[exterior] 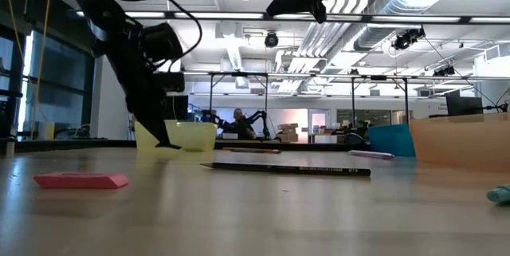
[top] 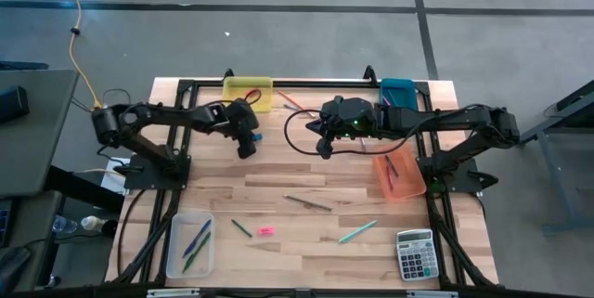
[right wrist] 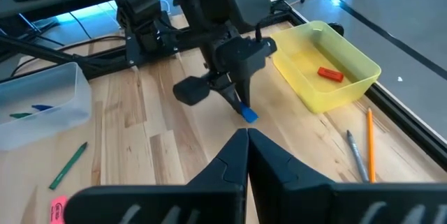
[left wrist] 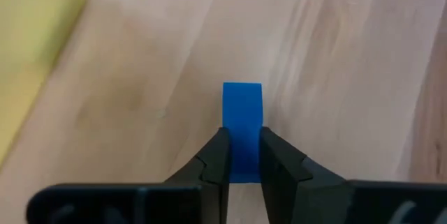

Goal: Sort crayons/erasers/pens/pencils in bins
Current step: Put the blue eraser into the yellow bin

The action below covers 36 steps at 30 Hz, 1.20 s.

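Observation:
My left gripper point(top: 255, 136) is near the table's far side, just in front of the yellow bin point(top: 249, 92), and is shut on a small blue eraser point(left wrist: 242, 123). The right wrist view shows the same eraser point(right wrist: 248, 114) at the fingertips, close to the wood. A red eraser point(right wrist: 331, 74) lies in the yellow bin. A pink eraser point(top: 265, 231) lies flat on the table near the front. My right gripper point(right wrist: 248, 137) is shut on nothing and hangs high over the table's middle far part. My left gripper pinches the blue eraser by its two long sides point(left wrist: 242, 161) between the two fingers, at the end nearer the gripper. The fingers slant down from the table's left and lie along the eraser. Its free end point(left wrist: 242, 91) sticks out past the fingertips; I cannot tell whether it touches the wood.
A teal bin point(top: 399, 89) stands at the far right, an orange bin point(top: 399, 175) at the right and a clear bin point(top: 190, 242) with sticks at the near left. A dark pencil point(top: 308, 202), green sticks point(top: 241, 227) point(top: 357, 232) and a calculator point(top: 415, 254) lie toward the front.

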Tool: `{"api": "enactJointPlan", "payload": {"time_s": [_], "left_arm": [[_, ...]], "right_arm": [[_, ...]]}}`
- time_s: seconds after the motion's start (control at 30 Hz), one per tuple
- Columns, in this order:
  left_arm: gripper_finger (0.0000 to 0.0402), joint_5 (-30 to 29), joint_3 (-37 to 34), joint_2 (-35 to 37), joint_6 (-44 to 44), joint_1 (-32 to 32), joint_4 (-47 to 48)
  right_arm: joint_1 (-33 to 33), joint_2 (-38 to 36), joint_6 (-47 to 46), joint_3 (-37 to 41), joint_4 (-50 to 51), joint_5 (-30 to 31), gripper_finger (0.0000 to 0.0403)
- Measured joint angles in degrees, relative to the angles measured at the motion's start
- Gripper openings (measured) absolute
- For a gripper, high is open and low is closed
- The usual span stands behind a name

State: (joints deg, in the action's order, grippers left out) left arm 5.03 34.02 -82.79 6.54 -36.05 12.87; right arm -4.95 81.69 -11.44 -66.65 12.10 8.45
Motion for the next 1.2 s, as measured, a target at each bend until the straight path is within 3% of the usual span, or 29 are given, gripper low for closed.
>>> {"api": "enactJointPlan", "payload": {"time_s": [0.27,0.57,0.7,0.87,1.03,1.2], "left_arm": [[0.0042,-0.61,1.36,9.71,-4.86,-2.15,4.74],[0.0042,-4.86,12.01,15.88,-8.43,-9.79,10.85],[0.0042,-5.90,16.46,12.05,-8.34,-13.91,11.22],[0.0042,-5.70,20.63,0.94,-6.98,-17.05,11.60],[0.0042,-3.23,24.71,-9.33,-7.84,-17.85,13.75],[0.0042,-3.58,28.11,-14.85,-7.90,-17.84,14.46]], "right_arm": [[-0.01,0.00,1.42,0.02,-0.10,-0.02,0.0000],[-0.31,-0.02,2.94,0.02,-1.20,-0.06,0.0000],[-0.46,-0.02,3.99,0.02,-1.96,-0.02,0.0000],[-0.70,-0.02,3.96,0.02,-3.41,-0.02,0.0000],[-0.70,-0.02,3.25,0.02,-3.56,-0.02,0.0000],[-0.70,-0.02,2.73,0.02,-3.69,0.55,0.0000]]}}
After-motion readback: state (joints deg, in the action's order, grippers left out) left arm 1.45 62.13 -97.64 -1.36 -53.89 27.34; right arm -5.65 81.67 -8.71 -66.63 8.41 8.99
